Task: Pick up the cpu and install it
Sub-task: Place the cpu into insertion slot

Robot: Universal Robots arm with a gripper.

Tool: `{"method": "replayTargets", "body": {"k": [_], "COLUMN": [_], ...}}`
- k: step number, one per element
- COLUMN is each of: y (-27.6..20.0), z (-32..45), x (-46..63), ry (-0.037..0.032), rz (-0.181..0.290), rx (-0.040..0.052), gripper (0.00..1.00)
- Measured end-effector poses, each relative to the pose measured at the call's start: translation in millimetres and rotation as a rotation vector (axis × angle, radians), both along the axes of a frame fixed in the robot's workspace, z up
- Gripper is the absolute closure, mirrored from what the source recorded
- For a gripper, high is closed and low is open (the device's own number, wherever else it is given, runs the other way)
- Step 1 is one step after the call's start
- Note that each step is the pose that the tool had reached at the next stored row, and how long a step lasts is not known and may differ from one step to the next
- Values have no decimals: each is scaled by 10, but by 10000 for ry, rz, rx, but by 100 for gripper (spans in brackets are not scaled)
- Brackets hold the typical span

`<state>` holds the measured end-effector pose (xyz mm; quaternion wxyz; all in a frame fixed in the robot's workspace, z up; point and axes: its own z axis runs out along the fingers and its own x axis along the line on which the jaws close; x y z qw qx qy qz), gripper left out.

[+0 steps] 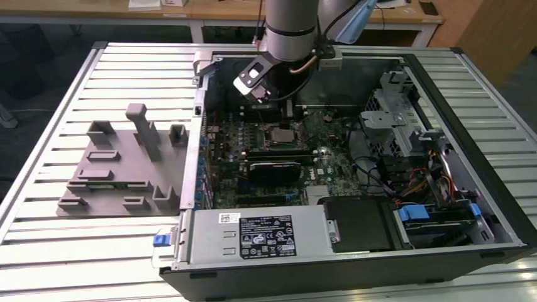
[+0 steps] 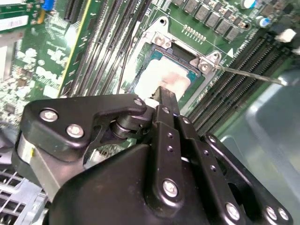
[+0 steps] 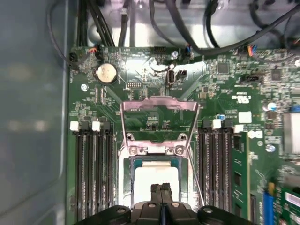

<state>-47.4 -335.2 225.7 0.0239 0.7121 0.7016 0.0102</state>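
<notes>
One ribbed metal desk (image 1: 126, 63) is carrying everything I am watching. An open computer case (image 1: 353, 277) is lying on it towards the exterior view's right, with its green motherboard (image 1: 331, 167) facing up. A set of grey holder blocks (image 1: 117, 170) is sitting just beside the case on the exterior view's left. I am seeing the arm (image 1: 290, 25) reaching down into the case from above. Its hand (image 2: 162, 93) is hanging directly over the socket (image 3: 154, 152) with both fingers clenched together, and nothing is showing between them. The socket's metal retention frame (image 3: 158, 105) is standing swung up and open. The cpu (image 2: 157, 75) is lying flat inside the socket with its pale top facing up, right under the fingertips. I cannot tell whether they are touching it.
</notes>
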Motion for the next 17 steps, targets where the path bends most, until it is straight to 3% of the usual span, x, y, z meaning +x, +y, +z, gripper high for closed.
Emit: {"method": "replayTargets", "body": {"k": [7,11,17], "y": [0,0,0], "z": [256,365,398], "x": [0,0,0], "ry": [-1,-1,-2], "rz": [1,0,1], "rx": [1,2,4], "gripper": [89,89,89]}}
